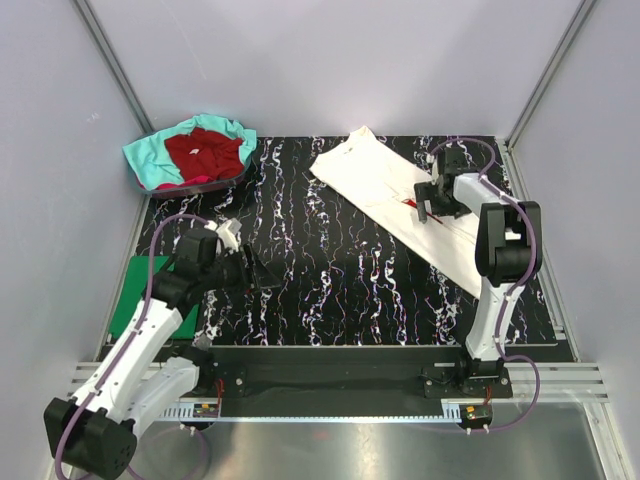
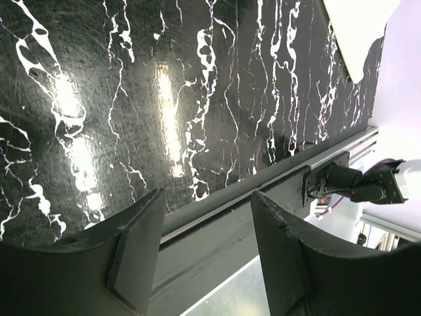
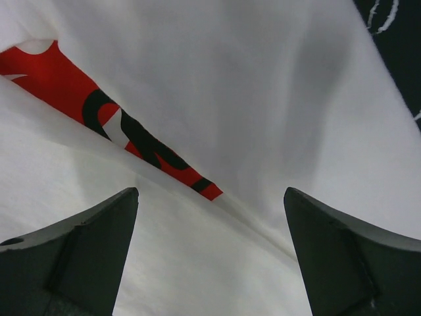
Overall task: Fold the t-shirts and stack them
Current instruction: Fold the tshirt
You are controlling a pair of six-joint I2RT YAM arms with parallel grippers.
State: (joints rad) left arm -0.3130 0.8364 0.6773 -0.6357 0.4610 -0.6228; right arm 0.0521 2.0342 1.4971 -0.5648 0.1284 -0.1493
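Observation:
The white t-shirt [image 1: 385, 185] lies as a long folded strip, diagonal at the back right of the table, with a sliver of its red print [image 1: 411, 203] showing in a fold. My right gripper [image 1: 430, 207] is open just above it. In the right wrist view, the white cloth [image 3: 263, 99] and red print [image 3: 99, 99] lie between the spread fingers of my right gripper [image 3: 210, 204]. My left gripper [image 1: 262, 272] is open and empty over the bare table [image 2: 197, 99]. The green shirt [image 1: 135, 290] lies folded at the left edge, partly under my left arm. The dark red shirt [image 1: 205, 152] lies crumpled on the teal shirt [image 1: 148, 160] at the back left.
The black marbled table [image 1: 330, 290] is walled by pale panels on three sides. A metal rail [image 1: 330, 375] runs along the near edge by the arm bases. A corner of the white shirt [image 2: 358, 33] shows at the top right of the left wrist view.

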